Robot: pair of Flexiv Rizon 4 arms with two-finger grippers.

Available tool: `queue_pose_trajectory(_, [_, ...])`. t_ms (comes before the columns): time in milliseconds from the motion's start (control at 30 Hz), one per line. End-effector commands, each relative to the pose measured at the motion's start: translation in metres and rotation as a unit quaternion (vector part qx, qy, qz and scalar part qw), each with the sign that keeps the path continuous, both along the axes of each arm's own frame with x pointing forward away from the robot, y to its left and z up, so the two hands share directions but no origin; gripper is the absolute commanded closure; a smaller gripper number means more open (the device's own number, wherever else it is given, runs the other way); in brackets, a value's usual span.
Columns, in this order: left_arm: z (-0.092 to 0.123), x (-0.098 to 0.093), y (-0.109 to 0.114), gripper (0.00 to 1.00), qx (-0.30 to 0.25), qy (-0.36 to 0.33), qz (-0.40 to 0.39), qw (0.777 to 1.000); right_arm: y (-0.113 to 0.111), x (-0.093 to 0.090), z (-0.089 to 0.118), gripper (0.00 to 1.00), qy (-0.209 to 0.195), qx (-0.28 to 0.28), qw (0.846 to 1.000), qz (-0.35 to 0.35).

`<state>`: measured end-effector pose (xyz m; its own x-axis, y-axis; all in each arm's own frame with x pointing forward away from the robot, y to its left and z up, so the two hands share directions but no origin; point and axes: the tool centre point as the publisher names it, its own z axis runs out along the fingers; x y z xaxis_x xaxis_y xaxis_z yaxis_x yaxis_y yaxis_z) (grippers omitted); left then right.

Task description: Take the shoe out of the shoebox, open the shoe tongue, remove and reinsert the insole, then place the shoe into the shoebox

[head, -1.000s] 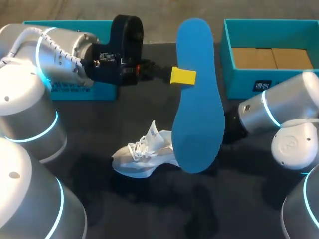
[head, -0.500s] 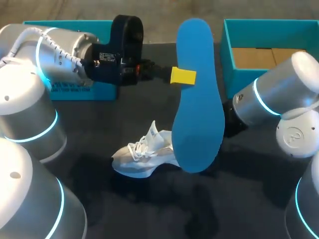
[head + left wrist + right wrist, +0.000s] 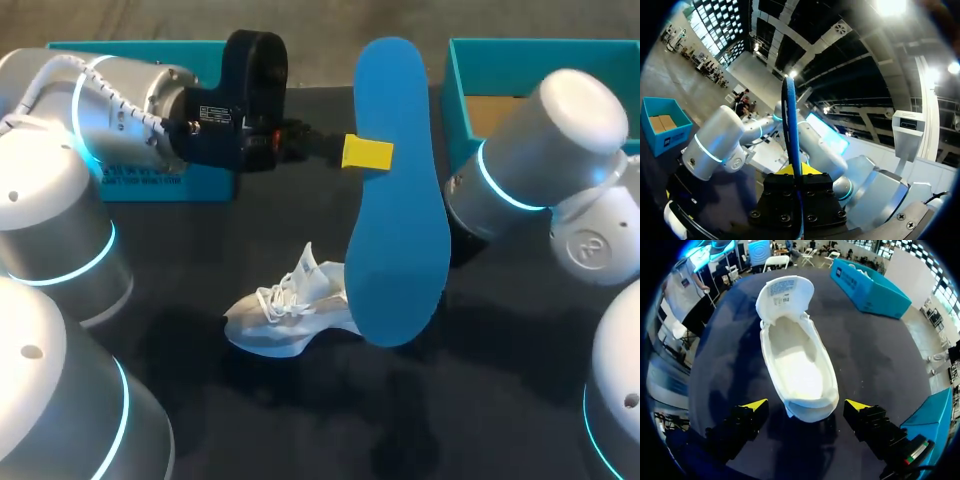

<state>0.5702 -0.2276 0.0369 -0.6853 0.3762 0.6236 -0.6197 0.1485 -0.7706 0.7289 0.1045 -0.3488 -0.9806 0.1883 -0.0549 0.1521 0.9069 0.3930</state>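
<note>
Overhead at mid-table, holding a long blue foam insole [image 3: 395, 200] [image 3: 791, 140] upright, broad end near and narrow end far. Pinched at its left edge by the left gripper [image 3: 366, 153] [image 3: 799, 170], yellow tips pressed against both faces. Reaching in level from the far left with the silver left arm [image 3: 120, 100].

Below, resting on the dark table [image 3: 500, 400], a white laced shoe [image 3: 290, 310] [image 3: 797, 365], partly hidden behind the insole's near end, tongue folded back and opening bare.

Hovering over the heel with the right gripper [image 3: 806, 404], fingers spread wide to either side and apart from the shoe, grasping nothing. Bent in from the right with the silver right arm [image 3: 540, 170].

Dark surface showing all round the shoe. Well apart at the far edge, a teal cardboard box [image 3: 205, 183] on the left and a teal cardboard shoebox [image 3: 455, 100] on the right.
</note>
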Motion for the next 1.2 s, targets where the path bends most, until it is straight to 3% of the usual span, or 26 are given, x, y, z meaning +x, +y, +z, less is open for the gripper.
queue_pose_trajectory(33, [-0.001, -0.001, 0.000, 1.00, -0.001, 0.000, 0.001, 1.000, 0.003, -0.002, 0.002, 0.00, 0.007, -0.050, 0.999, -0.005])
queue_pose_trajectory(767, [-0.001, -0.001, 0.000, 1.00, -0.001, 0.000, 0.001, 1.000, 0.003, -0.002, 0.002, 0.00, 0.007, -0.050, 0.999, -0.005])
queue_pose_trajectory(1000, [-0.001, -0.001, 0.000, 1.00, -0.001, 0.000, 0.001, 1.000, -0.002, 0.017, 0.015, 0.00, 0.008, -0.101, 0.995, -0.006])
queue_pose_trajectory(1200, [-0.001, -0.001, 0.000, 1.00, -0.001, 0.000, 0.001, 1.000, -0.003, 0.019, 0.028, 0.00, 0.018, -0.131, 0.991, -0.015])
